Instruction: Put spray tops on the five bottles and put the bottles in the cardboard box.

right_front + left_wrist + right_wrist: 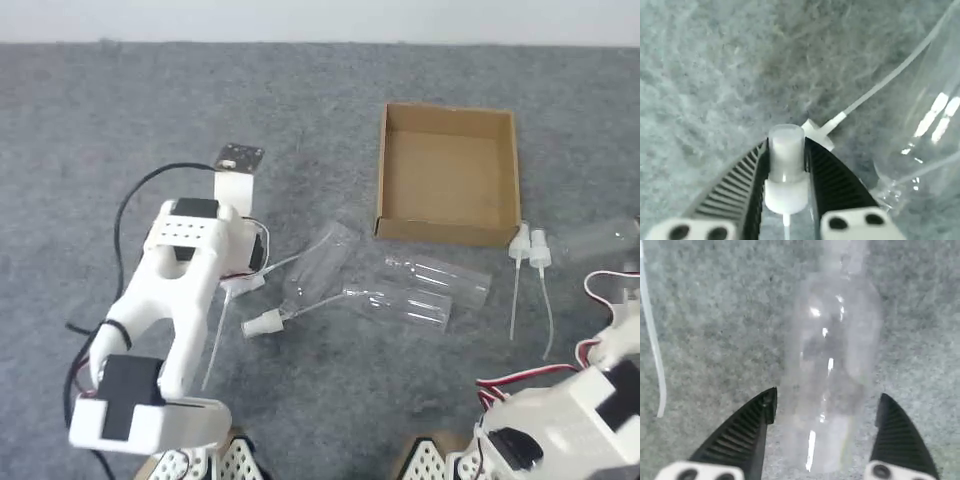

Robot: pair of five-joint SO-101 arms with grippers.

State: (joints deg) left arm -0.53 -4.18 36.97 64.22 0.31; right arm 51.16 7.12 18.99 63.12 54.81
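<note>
LEFT ARM GRIPS A SPRAY TOP: Two white arms stand at the near edge of a grey-covered bench (100,120). The cardboard box (448,232) sits toward its far right corner.

The left gripper (785,145) has its black fingers (832,175) clenched on the held spray top (786,162), pinching the white collar from both sides. Its dip tube (214,345) trails toward the near edge. Seen from above, the left arm (180,290) covers the grip itself.

Just past those fingertips lies a second spray top (816,132), mostly hidden behind the held one. Its thin tube runs off beside a slanting bottle (322,262) of clear plastic, which lies near the middle of the bench.

A third spray top (262,322) rests by that bottle's nearer end. Whether its tube enters any bottle cannot be made out.

Two more bottles, the nearer bottle (400,305) and the farther bottle (440,275), lie side by side on the bench just in front of the box. Their glassy walls are hard to separate.

Off the box's near right corner lie an inner spray top (520,245) and an outer spray top (541,252), close together, their tubes pointing toward the near edge.

The right gripper (828,397) holds its fingers (747,432) released and spread wide on either side of a straddled bottle (832,365) lying on the bench. No contact shows.

A faint bottle (600,238) lies at the right edge. Whether it is the straddled one cannot be told.
</note>
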